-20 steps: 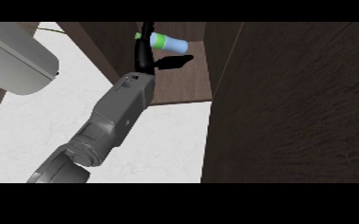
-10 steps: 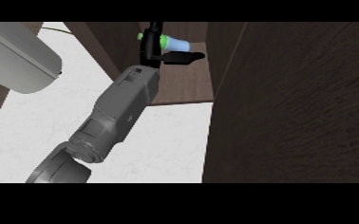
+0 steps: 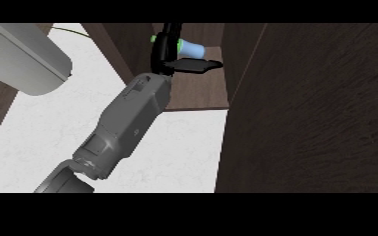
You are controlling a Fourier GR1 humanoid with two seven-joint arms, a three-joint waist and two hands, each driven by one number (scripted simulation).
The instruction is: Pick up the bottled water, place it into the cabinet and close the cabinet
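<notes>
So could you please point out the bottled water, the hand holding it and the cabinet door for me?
bottled water point(image 3: 190, 48), head view, on its pale blue body.
right hand point(image 3: 190, 65), head view, on the black thumb under the bottle.
cabinet door point(image 3: 310, 115), head view, on its dark wood face.

This place looks like a kitchen in a home. A white desk point(image 3: 66, 125) with a faint marbled pattern, like a stone worktop, fills the lower left of the head view. Beside it stands a dark brown wooden cabinet point(image 3: 295, 110) with an open compartment and a shelf point(image 3: 199, 92) inside, as kitchen cupboards have. At the upper left edge a pale rounded object point(image 3: 29, 60) shows; I cannot tell what it is.
</notes>
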